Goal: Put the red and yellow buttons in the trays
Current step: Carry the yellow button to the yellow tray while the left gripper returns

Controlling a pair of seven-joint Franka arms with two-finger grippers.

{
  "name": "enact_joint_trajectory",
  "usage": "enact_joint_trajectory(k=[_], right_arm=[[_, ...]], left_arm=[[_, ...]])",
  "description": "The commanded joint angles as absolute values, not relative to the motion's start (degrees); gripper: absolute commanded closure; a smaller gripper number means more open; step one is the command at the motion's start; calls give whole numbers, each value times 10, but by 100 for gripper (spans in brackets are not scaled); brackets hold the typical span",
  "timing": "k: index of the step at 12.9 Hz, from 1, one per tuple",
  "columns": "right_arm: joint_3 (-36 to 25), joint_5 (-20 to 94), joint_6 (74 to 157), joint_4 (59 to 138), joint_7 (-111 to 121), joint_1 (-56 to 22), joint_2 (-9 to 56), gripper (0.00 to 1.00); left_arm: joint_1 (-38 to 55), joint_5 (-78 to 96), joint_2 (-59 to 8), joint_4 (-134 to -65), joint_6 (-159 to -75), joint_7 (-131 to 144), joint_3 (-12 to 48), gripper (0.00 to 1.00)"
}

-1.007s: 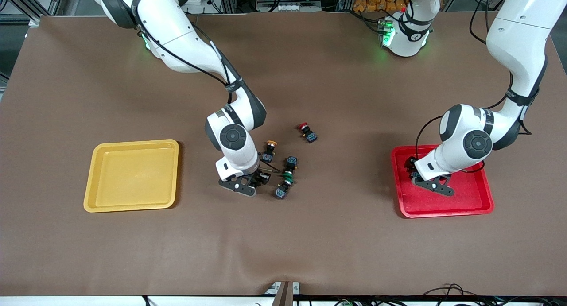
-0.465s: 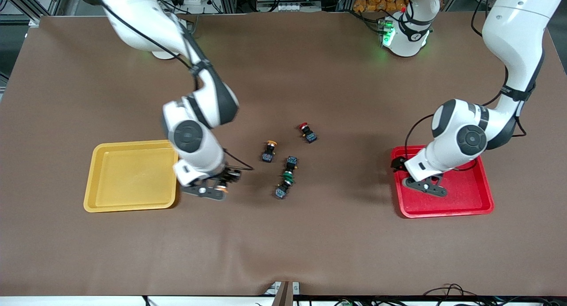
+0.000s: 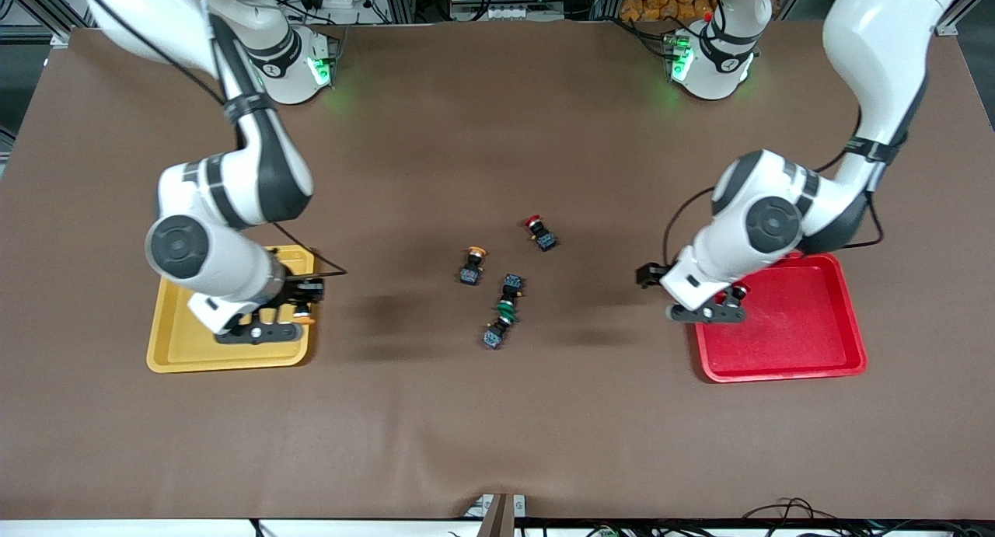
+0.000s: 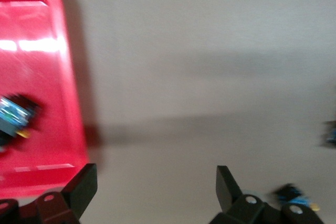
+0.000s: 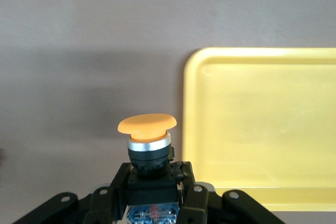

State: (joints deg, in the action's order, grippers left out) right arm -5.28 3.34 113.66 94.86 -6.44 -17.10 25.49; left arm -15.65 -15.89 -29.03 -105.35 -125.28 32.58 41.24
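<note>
My right gripper (image 3: 298,310) is shut on a yellow-capped button (image 5: 147,129), cap pointing away from the wrist, over the rim of the yellow tray (image 3: 180,343) at the side facing the table's middle. The yellow tray (image 5: 262,129) holds nothing that shows. My left gripper (image 3: 717,304) hangs open and holds nothing, over the rim of the red tray (image 3: 785,327) on the side toward the middle. One button (image 4: 13,118) lies inside the red tray (image 4: 37,66). On the cloth in the middle lie a yellow-capped button (image 3: 472,265) and a red-capped button (image 3: 538,232).
Two green-capped switches (image 3: 509,286) (image 3: 496,329) lie end to end just nearer the front camera than the yellow-capped button. A brown cloth (image 3: 497,428) covers the whole table. Both arm bases stand along the table's robot-side edge.
My right arm carried the yellow-capped button from the middle cluster to the yellow tray's rim. My left gripper opened wider and drew from inside the red tray to its rim.
</note>
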Motion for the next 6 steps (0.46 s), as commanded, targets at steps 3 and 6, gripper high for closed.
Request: enact_joint_trajectory(k=[3, 6], right_arm=[[-45, 30, 1202, 1027, 10, -122, 243, 100], [-65, 30, 1301, 1081, 58, -119, 256, 100]], left_arm=[[-70, -152, -292, -1047, -1240, 506, 414, 0], [-10, -161, -308, -1047, -1253, 590, 410, 0]])
